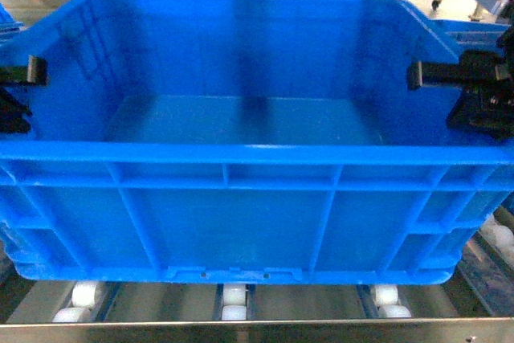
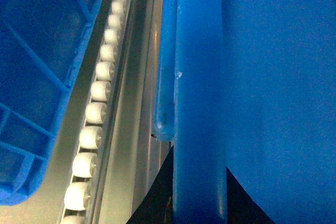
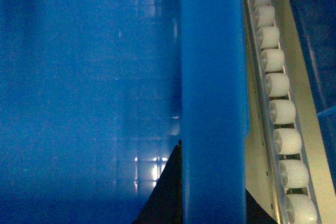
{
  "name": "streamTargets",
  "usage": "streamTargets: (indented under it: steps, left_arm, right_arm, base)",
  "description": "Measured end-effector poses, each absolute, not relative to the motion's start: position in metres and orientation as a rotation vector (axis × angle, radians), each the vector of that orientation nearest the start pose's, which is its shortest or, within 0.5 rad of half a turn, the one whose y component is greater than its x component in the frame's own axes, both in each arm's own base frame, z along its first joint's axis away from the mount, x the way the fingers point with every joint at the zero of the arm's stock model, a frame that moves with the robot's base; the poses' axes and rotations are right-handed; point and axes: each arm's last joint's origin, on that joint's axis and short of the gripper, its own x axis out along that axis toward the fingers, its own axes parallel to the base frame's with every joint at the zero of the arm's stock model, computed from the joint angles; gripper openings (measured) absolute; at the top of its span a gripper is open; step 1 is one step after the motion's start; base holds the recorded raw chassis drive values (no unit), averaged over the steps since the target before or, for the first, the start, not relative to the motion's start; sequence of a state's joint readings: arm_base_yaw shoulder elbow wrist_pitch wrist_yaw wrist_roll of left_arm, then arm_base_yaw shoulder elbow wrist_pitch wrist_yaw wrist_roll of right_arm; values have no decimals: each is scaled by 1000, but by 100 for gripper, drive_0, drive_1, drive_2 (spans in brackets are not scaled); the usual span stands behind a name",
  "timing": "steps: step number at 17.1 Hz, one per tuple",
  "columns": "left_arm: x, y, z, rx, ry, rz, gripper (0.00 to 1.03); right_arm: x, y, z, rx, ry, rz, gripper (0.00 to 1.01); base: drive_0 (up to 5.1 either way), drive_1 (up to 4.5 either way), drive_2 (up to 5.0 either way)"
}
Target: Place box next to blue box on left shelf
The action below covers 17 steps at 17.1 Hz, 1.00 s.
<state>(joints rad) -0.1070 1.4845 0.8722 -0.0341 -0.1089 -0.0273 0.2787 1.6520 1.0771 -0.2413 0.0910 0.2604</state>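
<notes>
Left gripper [image 1: 32,71]: fingers straddle the box's left rim, closed on it.
Right gripper [image 1: 426,75]: clamped over the right rim, level with the left.
Box [image 1: 241,206]: between the 2 claws, long axis left-right, on the left shelf [image 1: 257,331] rollers.
Neighbour box [image 2: 37,77]: just left, 1 roller lane apart.

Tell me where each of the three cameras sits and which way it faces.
Head: on the robot, looking forward and down into the box on the left shelf; left gripper and right gripper at its side rims.
Left wrist: above the left rim, looking down along it; dark finger at the bottom.
Right wrist: above the right rim; dark finger.
All three views share the box and white rollers.
</notes>
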Motion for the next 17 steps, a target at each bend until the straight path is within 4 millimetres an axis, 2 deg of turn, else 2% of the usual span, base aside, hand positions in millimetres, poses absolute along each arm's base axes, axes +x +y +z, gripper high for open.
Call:
streamTargets:
  steps: [2,6,7,8,10,11,13,14,17]
  left_arm:
    - [312,-31,204,47,694,14,6]
    - [319,-32,199,17,793,20,8]
    - [326,-40,194,59,755,72,31]
    - [328,-43,193,40,733,60,45]
    - [331,-46,192,11,662,61,64]
    - [333,-47,194,-23,598,72,77]
    - [335,-50,205,-84,500,74,97]
    - [335,-50,210,-93,461,77,99]
    - [331,-48,235,-121,330,74,98]
  right_arm:
    - [341,93,200,97,877,73,7]
    - [347,95,202,85,931,75,7]
    - [349,97,205,120,934,66,23]
    - [350,98,205,146,928,74,36]
    - [354,102,208,165,872,84,55]
    - [357,104,212,199,803,99,69]
    - [356,106,218,210,722,103,89]
    - [354,105,223,217,687,102,100]
    - [349,103,234,226,603,80,98]
  base:
    - [0,0,0]
    - [0,0,0]
    - [0,0,0]
    - [0,0,0]
    - [0,0,0]
    - [0,0,0]
    - [0,0,0]
    - [0,0,0]
    - [0,0,0]
